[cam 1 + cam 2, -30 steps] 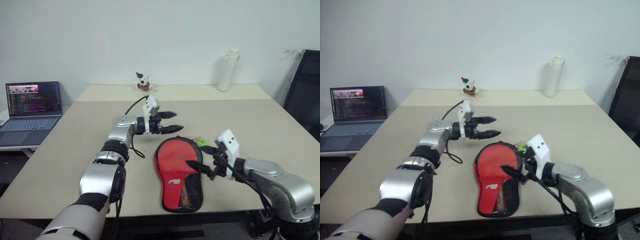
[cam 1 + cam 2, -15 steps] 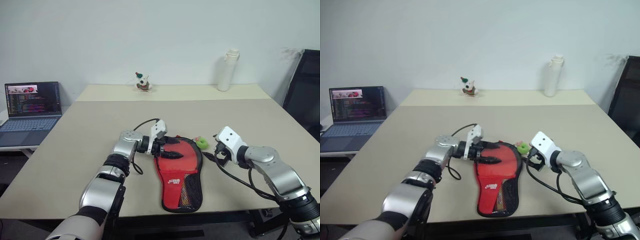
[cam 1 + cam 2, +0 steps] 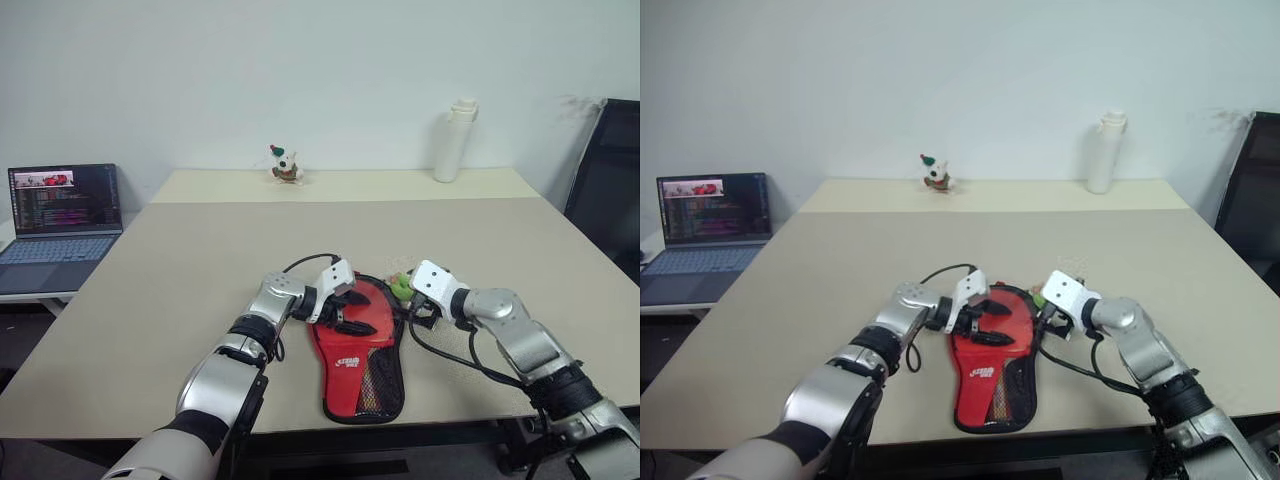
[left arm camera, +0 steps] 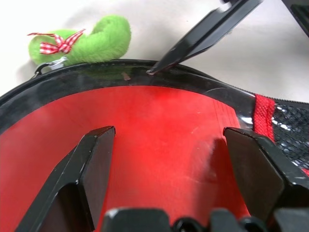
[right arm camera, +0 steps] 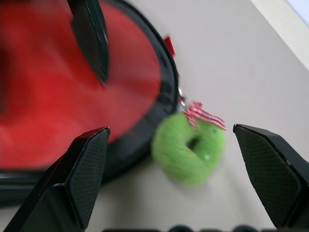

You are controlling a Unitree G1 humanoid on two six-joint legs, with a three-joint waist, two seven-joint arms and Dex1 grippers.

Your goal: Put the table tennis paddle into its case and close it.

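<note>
The red case [image 3: 355, 350] lies flat near the table's front edge, logo and black mesh patch facing up. A green plush charm [image 3: 400, 284] with a checked bow hangs at its far right rim. My left gripper [image 3: 360, 313] is open, low over the round red face [image 4: 159, 125], one finger to each side. My right gripper [image 3: 408, 312] is open at the case's right edge, with the charm [image 5: 188, 147] lying on the table ahead, between its fingers. One right fingertip [image 4: 152, 71] touches the black zip rim. The paddle is hidden.
An open laptop [image 3: 65, 215] stands on a side desk at the left. A white bottle [image 3: 455, 140] and a small figurine [image 3: 285, 165] stand at the table's far edge. A black chair [image 3: 610, 180] is at the right.
My left gripper has come down from above the table behind the case onto its round face. My right gripper has rolled and moved forward along the case's right edge to the green charm.
</note>
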